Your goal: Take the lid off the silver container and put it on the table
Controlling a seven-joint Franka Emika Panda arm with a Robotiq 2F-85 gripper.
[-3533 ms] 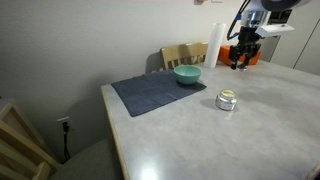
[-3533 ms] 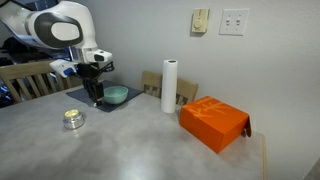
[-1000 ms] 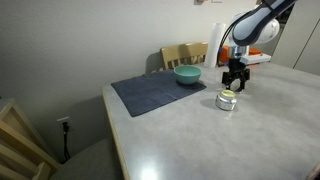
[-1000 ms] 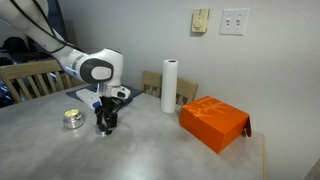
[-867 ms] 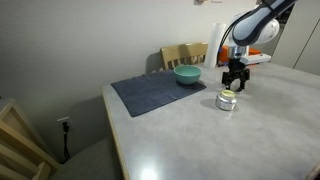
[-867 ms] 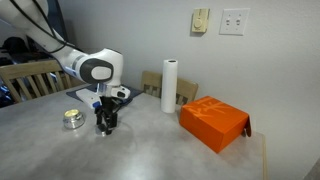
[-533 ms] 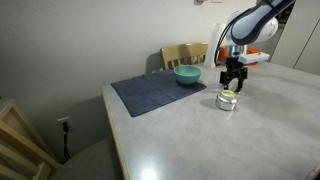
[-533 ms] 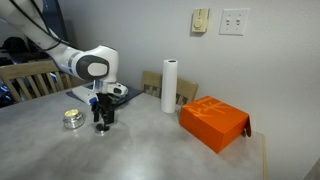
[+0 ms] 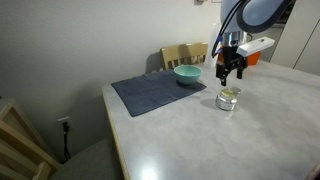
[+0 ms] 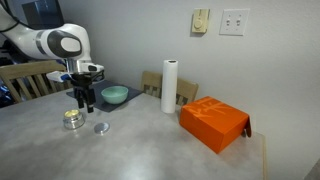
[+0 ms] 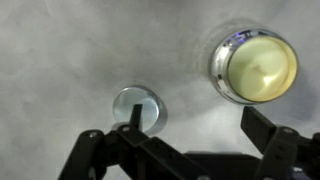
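My tool (image 10: 83,101) hangs over the worktop (image 10: 160,150), jaws apart and empty. That fits a lid already set down. The lid (image 11: 138,107) lies flat on bare worktop at about eight o'clock of the silver container (image 11: 257,67) in the wrist view, near but apart, where it cannot slide off. The container stands open, yellowish inside.

Lid (image 11: 137,104) flat on table (image 11: 60,50), apart from open silver container (image 11: 255,67)
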